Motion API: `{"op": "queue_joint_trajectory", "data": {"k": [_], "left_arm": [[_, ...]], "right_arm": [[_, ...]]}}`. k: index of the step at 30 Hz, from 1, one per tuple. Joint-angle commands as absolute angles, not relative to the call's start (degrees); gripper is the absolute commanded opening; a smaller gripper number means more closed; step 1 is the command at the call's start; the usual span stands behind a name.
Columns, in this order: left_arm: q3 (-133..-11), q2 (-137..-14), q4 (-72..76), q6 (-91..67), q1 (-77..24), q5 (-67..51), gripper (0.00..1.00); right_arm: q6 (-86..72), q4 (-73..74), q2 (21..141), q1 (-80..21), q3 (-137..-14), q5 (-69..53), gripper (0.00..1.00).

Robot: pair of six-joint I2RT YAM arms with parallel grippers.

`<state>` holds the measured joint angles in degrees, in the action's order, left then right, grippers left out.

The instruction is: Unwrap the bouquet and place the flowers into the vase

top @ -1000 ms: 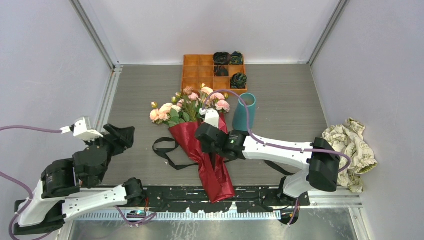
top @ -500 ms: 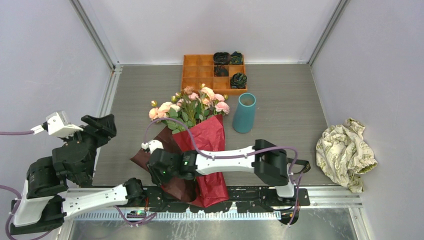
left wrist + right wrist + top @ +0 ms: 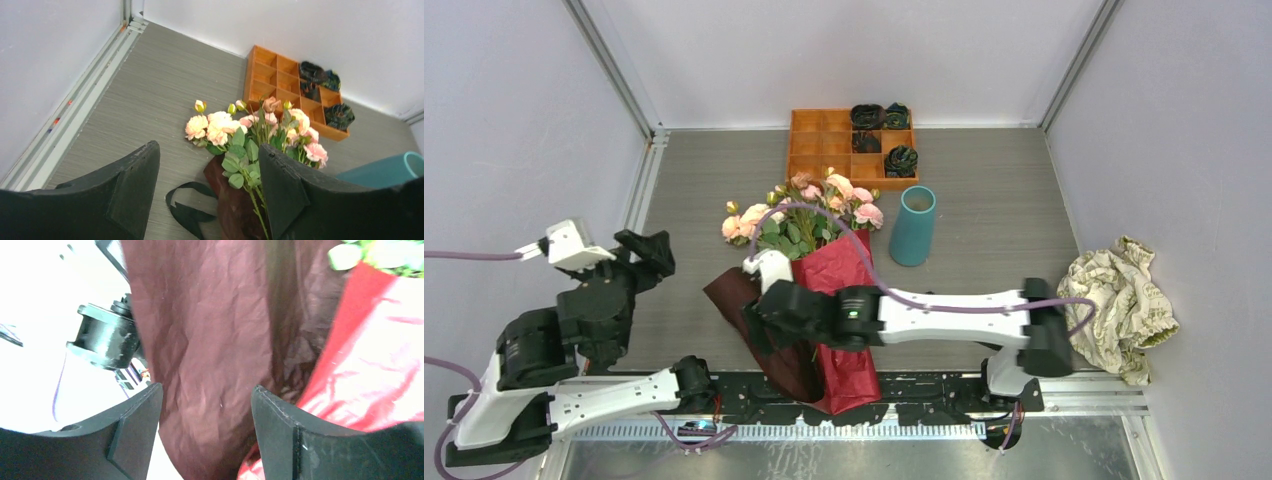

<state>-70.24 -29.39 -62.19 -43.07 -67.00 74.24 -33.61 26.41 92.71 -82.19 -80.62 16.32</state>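
Jaws of the right gripper [image 3: 205, 390], shut a second ago, now gape over the paper [image 3: 210, 340] by the worktop's [image 3: 1004, 190] near edge. The left gripper [image 3: 207, 152] stays wide apart.

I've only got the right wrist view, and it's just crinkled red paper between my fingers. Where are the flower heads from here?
Observer: The flowers lie at the far end of the paper, heads pointing toward the orange tray.
Operator: And the vase?
Observer: The vase stands upright just right of the flower heads, with no stems in it.
Operator: Is the left hand in my way?
Observer: No. The left hand hangs open above the table, off to the left of the paper, holding nothing.
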Motion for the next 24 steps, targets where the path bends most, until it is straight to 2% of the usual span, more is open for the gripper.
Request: {"op": "queue_joint_trajectory", "data": {"k": [1,5,8,11,15,22,24], "left_arm": [[-68.12,-35.11,-57.66,-43.06,-67.05,70.60,0.73],[-65.22,-38.01,-56.37,-46.00,-67.00,65.15,0.73],[-61.10,-39.02,-55.03,-48.77,-67.00,61.16,0.73],[-57.60,-39.87,-58.89,-56.21,-67.04,59.93,0.69],[-52.03,-38.48,-70.51,-74.20,-67.01,61.11,0.67],[-44.94,-32.30,-66.33,-73.31,-67.00,56.78,0.66],[-44.07,-32.26,-65.85,-73.56,-67.04,56.12,0.66]], "right_arm": [[-36.21,30.88,82.36,-82.57,-75.40,26.53,0.72],[-40.28,33.54,76.82,-82.61,-69.25,33.56,0.76],[-41.89,37.62,77.20,-82.48,-68.10,37.54,0.76],[-42.23,40.39,82.36,-82.56,-70.22,38.71,0.77],[-43.13,44.51,92.11,-82.58,-76.59,39.39,0.77],[-43.47,45.81,103.28,-82.01,-82.22,39.65,0.74],[-43.83,46.69,105.26,-81.24,-82.74,40.50,0.65]]}}
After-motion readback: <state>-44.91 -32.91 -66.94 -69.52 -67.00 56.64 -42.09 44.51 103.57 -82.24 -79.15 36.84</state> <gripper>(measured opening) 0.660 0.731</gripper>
